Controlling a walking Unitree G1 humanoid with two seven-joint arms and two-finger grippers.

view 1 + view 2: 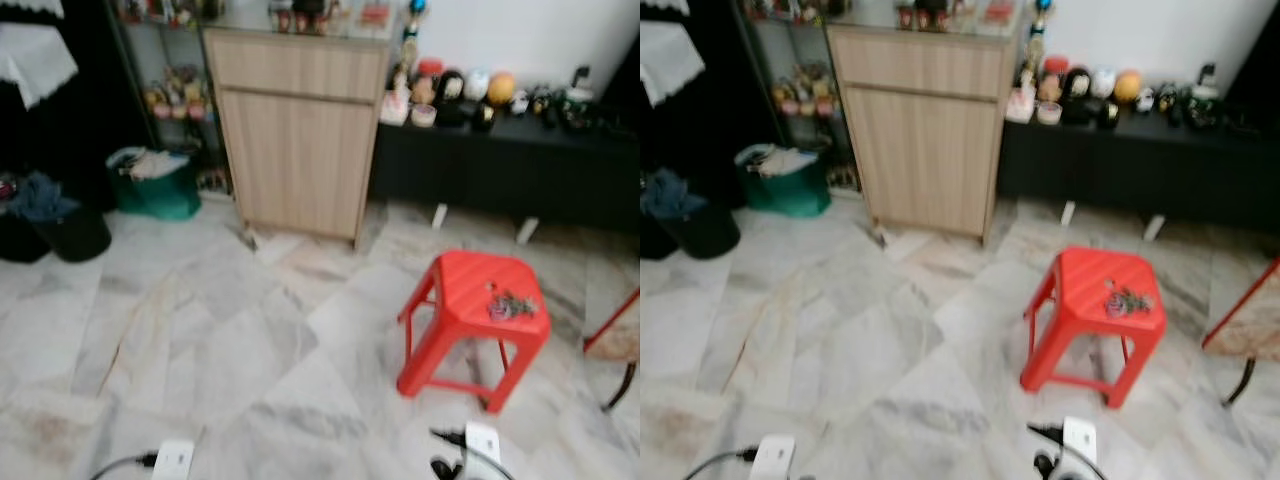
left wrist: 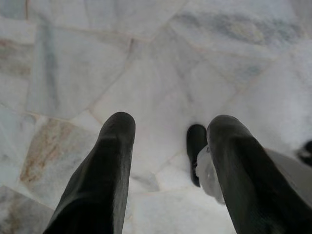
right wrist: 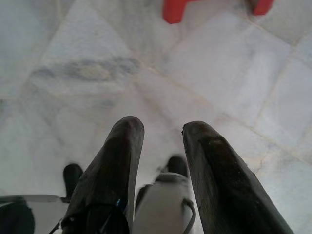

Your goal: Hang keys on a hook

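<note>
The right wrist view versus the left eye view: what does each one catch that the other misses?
The right wrist view alone shows the right gripper, its two black fingers apart and pointing down at the floor. The left eye view alone shows the keys lying on top of the stool, plus the wooden cabinet and a green basket. Both share the red stool and the marble floor.

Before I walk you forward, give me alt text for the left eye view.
A bunch of keys lies on a red plastic stool on the marble floor, ahead to the robot's right. Behind stand a light wooden cabinet and a low black shelf crowded with small ornaments.
</note>
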